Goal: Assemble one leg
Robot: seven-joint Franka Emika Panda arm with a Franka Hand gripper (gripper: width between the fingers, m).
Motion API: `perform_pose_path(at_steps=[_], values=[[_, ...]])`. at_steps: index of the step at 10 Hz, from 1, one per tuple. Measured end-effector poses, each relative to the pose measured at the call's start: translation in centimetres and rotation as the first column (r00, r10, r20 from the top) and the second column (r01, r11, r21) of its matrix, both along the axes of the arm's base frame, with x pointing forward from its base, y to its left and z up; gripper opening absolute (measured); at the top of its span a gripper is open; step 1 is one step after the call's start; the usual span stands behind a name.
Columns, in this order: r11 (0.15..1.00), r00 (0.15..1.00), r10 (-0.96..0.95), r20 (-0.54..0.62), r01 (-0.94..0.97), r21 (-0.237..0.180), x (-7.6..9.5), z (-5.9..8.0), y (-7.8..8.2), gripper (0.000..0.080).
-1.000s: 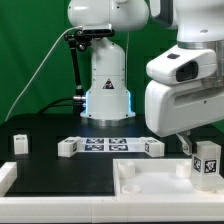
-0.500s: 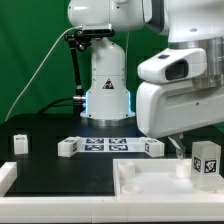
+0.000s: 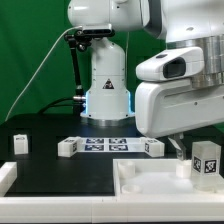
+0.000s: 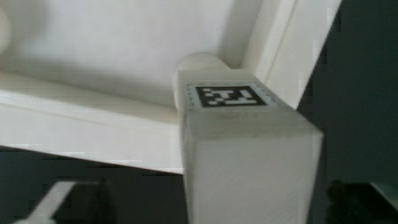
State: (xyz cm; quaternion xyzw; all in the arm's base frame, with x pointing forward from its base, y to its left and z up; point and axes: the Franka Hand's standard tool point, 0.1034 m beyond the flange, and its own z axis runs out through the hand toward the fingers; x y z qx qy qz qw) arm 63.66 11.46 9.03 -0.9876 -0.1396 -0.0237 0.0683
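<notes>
A white leg [image 3: 206, 161] with a square marker tag stands upright at the right corner of the large white tray-like piece [image 3: 150, 185]. My gripper [image 3: 192, 150] hangs over it from the big white hand. In the wrist view the leg [image 4: 240, 150] rises between my two dark fingers [image 4: 54, 203]. One finger is close to the leg's side and a dark gap separates the other from it. The gripper [image 4: 210, 203] looks open around the leg. Its tag [image 4: 228, 95] faces the camera.
The marker board [image 3: 110, 145] lies mid-table with a leg at each end [image 3: 68, 147] [image 3: 152, 147]. Another leg [image 3: 20, 143] lies at the exterior view's left, with a white part [image 3: 5, 176] at the edge. The robot base [image 3: 106, 90] is behind.
The hand has shifted or turned toward the exterior view's left compared with a second ago, then held still. The leg at the tray corner has not moved.
</notes>
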Motion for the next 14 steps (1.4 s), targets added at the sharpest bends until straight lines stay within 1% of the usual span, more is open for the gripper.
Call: perform_pose_path(at_steps=[1,2,3,5,6,7,8,9,11,12,13,14], values=[[1.000,1.000,0.000,0.000,0.000,0.000,0.0,0.0,0.0,0.0559],[1.000,1.000,0.000,0.000,0.000,0.000,0.0,0.0,0.0,0.0359],[1.000,1.000,-0.001,0.000,0.001,0.000,0.0,0.0,0.0,0.0288],[0.999,0.999,-0.054,-0.008,0.054,0.003,0.0,0.0,0.1,0.0288],[0.992,0.992,-0.123,-0.018,0.123,0.004,0.0,0.0,0.1,0.0288],[0.957,0.956,-0.289,-0.039,0.289,-0.002,0.0,-0.1,0.0,0.0288],[0.916,0.915,-0.401,-0.052,0.401,-0.009,0.0,-0.2,-0.2,0.0288],[0.855,0.853,-0.519,-0.056,0.519,-0.013,0.1,-0.2,-0.4,0.0288],[0.709,0.705,-0.704,-0.078,0.705,-0.017,0.3,-0.2,-0.9,0.0289],[0.645,0.641,-0.763,-0.086,0.764,-0.023,0.3,-0.3,-1.0,0.0290],[0.559,0.556,-0.827,-0.089,0.829,-0.023,0.2,-0.3,-1.2,0.0290],[0.442,0.437,-0.894,-0.101,0.896,-0.037,-0.2,-0.3,-1.0,0.0290]])
